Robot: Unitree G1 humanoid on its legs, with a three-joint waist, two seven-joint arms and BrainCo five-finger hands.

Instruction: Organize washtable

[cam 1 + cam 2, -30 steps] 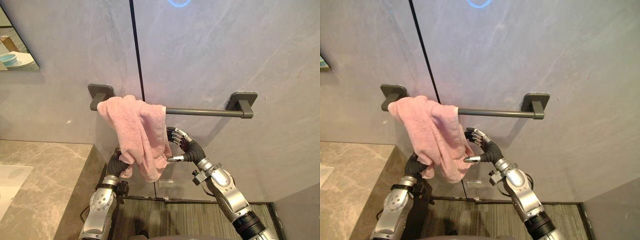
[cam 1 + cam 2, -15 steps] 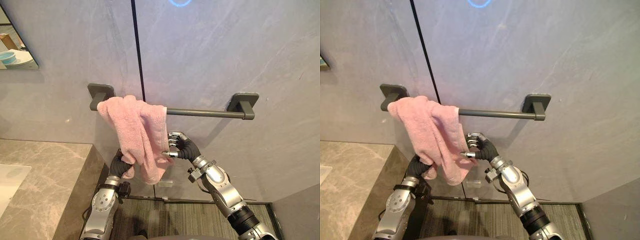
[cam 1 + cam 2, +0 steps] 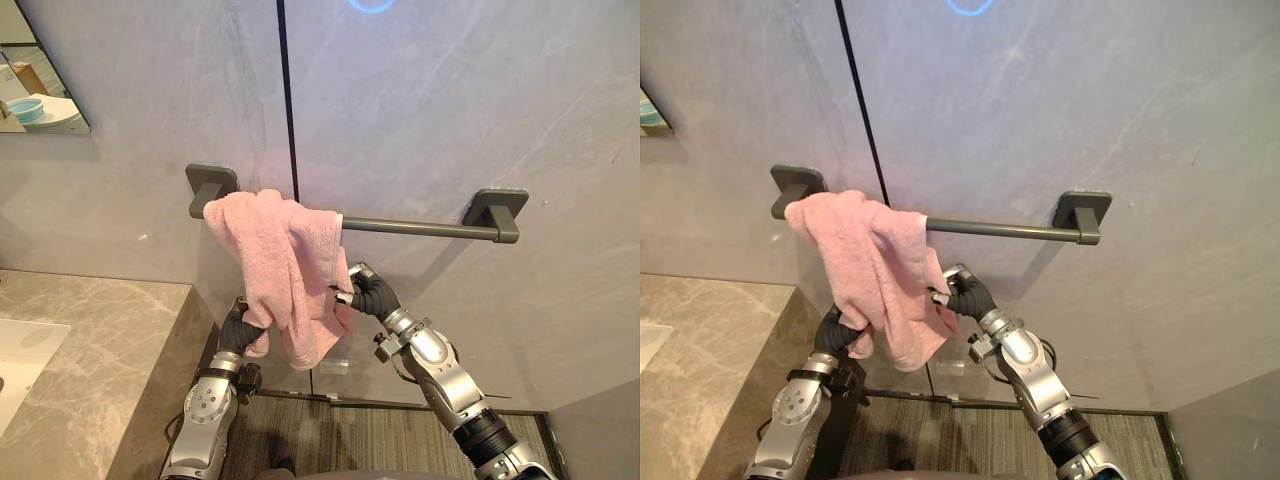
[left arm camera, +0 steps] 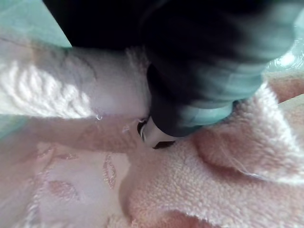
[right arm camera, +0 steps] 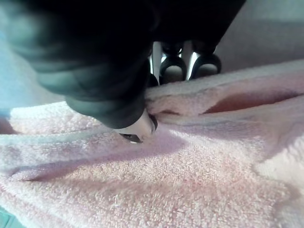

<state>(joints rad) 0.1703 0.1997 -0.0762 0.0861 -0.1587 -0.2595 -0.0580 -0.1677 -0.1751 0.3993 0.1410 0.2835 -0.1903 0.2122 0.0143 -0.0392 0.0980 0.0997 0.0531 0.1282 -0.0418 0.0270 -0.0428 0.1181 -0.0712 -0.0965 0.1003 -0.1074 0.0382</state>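
Towel first: the pink towel point(image 3: 285, 270) hangs bunched over the left end of the dark towel bar point(image 3: 420, 227), most of it sagging in a twisted clump below the bar rather than lying flat. My right hand point(image 3: 368, 293) is just under the bar at the towel's right edge. Its wrist view shows the thumb point(image 5: 137, 129) pressed on the hem with the fingertips point(image 5: 173, 71) behind it, so it is pinching the cloth. My left hand point(image 3: 241, 330) sits lower, below the bar's left bracket point(image 3: 210, 182), thumb point(image 4: 152, 135) clamped on a fold. I read that as a grasp too, though its fingers are buried in the pile

I judge the step to be spreading the towel along the bar. To do it well I'd draw the right edge towards the bar's free right end while the left hand anchors its corner, pulling level so the cloth slides rather than drags off

I can't make out how much towel lies behind the bar, or where the far hem ends. The marble countertop point(image 3: 90, 330) below the bar's left end is cut off by the frame
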